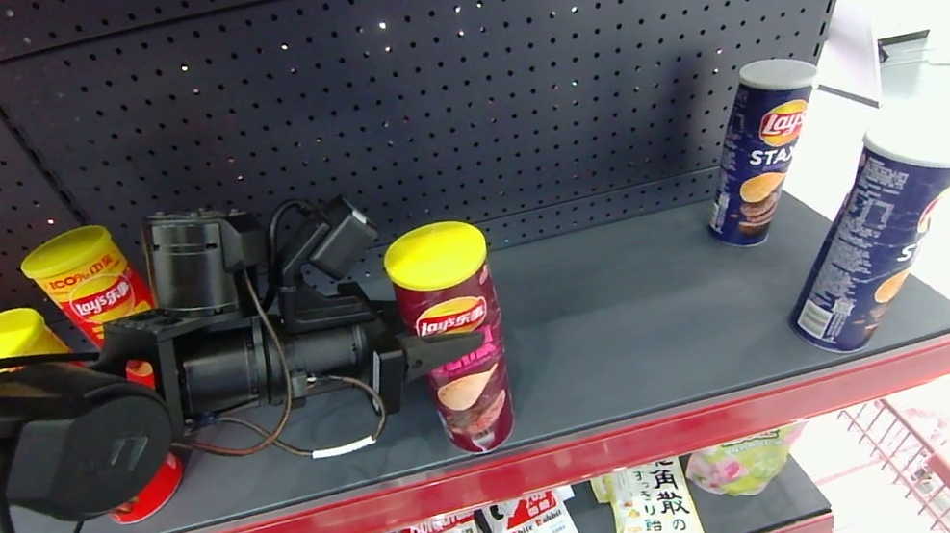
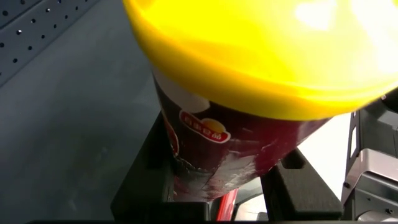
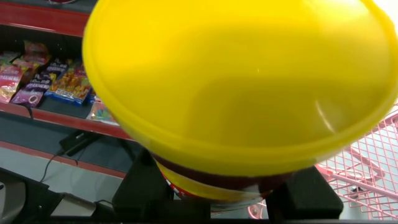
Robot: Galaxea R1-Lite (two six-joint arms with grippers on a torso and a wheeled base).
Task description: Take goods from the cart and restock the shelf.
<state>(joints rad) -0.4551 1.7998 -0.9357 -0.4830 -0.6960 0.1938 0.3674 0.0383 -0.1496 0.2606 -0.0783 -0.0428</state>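
One maroon can [image 1: 468, 395] stands at 6 o'clock on the shelf [image 1: 642, 325], with the left gripper [image 1: 464, 343] clamped on it. It looks placed; only the release is left. Two blue cans [image 1: 759, 158] are at its 3 o'clock. Right wrist view adds: right gripper [image 3: 217, 202] clamped on a second yellow-lidded can [image 3: 236, 87] by the cart [image 3: 373, 165], so that one is pending.

Yellow lid on the maroon can [image 1: 472, 404], red-and-yellow badge on its side, and the left pincer [image 1: 455, 345] on it is black. Yellow can [image 1: 90, 281], red logo. Navy can [image 1: 760, 162], pale grey lid; second navy can [image 1: 874, 255], white lid. Shelf [image 1: 642, 325] dark grey, red front edge. Pegboard [image 1: 445, 96] black, dotted with holes. Yellow-lidded can [image 3: 236, 93], dark red body with a yellow band. Cart [image 3: 367, 174], pink wire grid.
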